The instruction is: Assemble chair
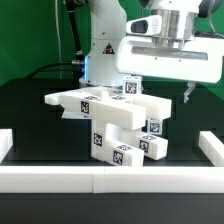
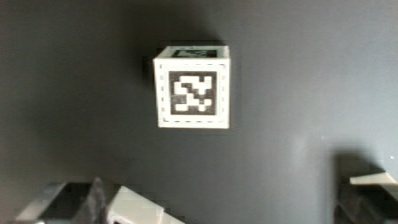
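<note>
- Nearest you in the exterior view, a long white border rail (image 1: 110,178) runs across the front edge of the black table top (image 1: 30,125); two short white rail ends rise at the exterior view's left (image 1: 5,142) and right (image 1: 211,146), so the working area is boxed in on three sides.
- Between the front rail and the cluster of parts you have a narrow strip of bare black surface; wider open ground lies to either side of the cluster.
- The chair, a stack of chunky white plastic blocks and slotted pieces carrying black-and-white square tags (image 1: 115,122), sits at the table's centre, well apart from both side rails. Flat pieces jut out to the exterior view's left at its top; smaller tagged blocks lie near it, not all touching one another.
- Behind and above the cluster you see the white arm's two-finger gripper (image 1: 160,90), its jaws spread wide and holding nothing, hanging over the chair's side toward the exterior view's right.
- In the wrist view, one small white tagged block (image 2: 192,87) lies alone on dark surface, with bare room all round it; a dark fingertip (image 2: 71,203) shows at the frame's edge, apart from the block.
</note>
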Controlling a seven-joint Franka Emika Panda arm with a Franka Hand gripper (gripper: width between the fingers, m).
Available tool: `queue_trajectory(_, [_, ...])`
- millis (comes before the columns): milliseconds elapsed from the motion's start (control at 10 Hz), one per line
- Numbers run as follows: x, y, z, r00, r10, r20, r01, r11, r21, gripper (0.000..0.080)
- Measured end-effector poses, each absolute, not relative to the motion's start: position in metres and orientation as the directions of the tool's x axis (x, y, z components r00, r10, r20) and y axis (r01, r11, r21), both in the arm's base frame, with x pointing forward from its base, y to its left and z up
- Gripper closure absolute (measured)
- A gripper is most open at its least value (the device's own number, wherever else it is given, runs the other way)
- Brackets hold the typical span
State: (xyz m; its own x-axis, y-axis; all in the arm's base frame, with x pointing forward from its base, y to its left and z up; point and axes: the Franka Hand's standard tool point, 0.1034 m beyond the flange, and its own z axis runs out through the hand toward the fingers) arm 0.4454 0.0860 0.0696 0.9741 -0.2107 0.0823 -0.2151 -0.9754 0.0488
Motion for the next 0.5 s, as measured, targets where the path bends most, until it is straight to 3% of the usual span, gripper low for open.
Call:
queue_trajectory(200, [0.446, 0.084, 0.07, 0.974, -0.212, 0.083, -0.216, -0.975, 0.045, 0.0151])
queue_trajectory(300, [0.446, 0.075, 0.071, 0.962, -0.26, 0.081, -0.262, -0.965, 0.011, 0.0151])
queue_trajectory(500, [0.447, 0.077, 0.07, 0.95, -0.3, 0.087, -0.3, -0.954, -0.014, 0.0151])
